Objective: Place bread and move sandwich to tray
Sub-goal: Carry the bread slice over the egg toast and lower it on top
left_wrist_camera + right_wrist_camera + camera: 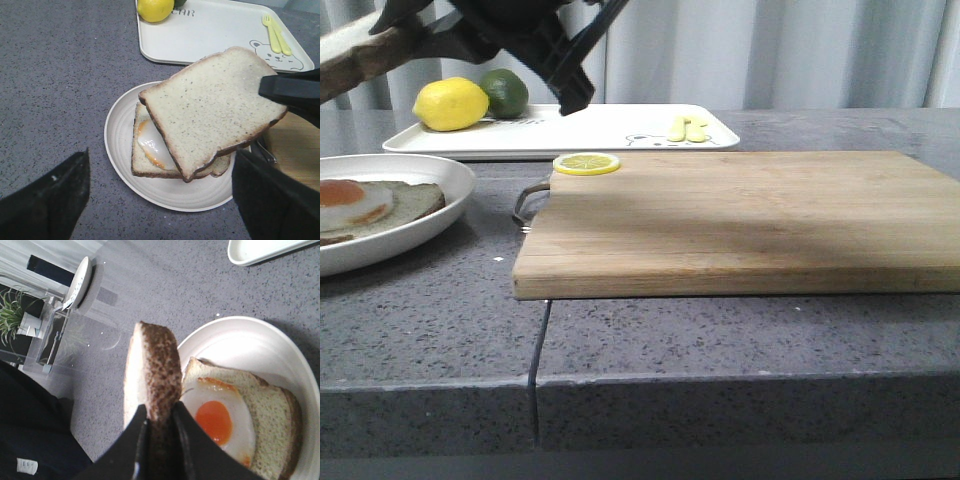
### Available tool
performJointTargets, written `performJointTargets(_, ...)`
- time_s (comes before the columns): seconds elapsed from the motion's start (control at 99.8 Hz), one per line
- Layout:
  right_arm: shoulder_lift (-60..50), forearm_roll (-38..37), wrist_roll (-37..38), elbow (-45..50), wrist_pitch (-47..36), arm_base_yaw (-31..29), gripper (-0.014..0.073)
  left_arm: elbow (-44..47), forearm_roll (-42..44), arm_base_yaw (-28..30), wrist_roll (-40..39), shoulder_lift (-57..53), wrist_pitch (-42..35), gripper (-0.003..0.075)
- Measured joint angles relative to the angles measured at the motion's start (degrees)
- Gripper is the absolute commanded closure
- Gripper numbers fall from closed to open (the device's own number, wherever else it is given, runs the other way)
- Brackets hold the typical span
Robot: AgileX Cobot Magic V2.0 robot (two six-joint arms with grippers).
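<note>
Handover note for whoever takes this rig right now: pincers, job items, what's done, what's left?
Right pincer: shut on the bread, held by its crust above the plate.
Left pincer: open, empty, hovering over the plate.
Egg-topped slice lies on the plate, uncovered.
Tray holds a lemon, a lime and small yellow cutlery; no sandwich.
Done: bread picked up.
Left: lay bread on the egg, move sandwich to tray.

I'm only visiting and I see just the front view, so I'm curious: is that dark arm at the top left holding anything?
Observer: Yes. The right gripper has its jaws shut on the crust of a bread slice.
Visitor: Where does it hang?
Observer: Over the plate, covering most of the egg slice from above.
Visitor: And the other arm?
Observer: The left gripper faces the plate, jaws open, holding nothing.
</note>
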Motion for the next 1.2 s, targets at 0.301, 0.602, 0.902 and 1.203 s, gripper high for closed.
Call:
performJointTargets(0.301,2.72,0.30,1.21,-0.98,-3.15,0.54,0.0652,0.00,0.00,0.00,0.00,0.00,0.00,0.0176)
performJointTargets(0.602,4.09,0.44,1.44,-1.09,-4.53,0.52,0.0652,0.00,0.00,0.00,0.00,0.00,0.00,0.0176)
performJointTargets(0.902,4.62,0.57,1.51,1.49,-5.00,0.78,0.0651,0.00,-0.10,0.00,0.00,0.00,0.00,0.0176)
performJointTargets(1.203,4.62,0.70,1.56,2.00,-5.13,0.80,0.0613,0.00,-0.10,0.00,0.00,0.00,0.00,0.0176)
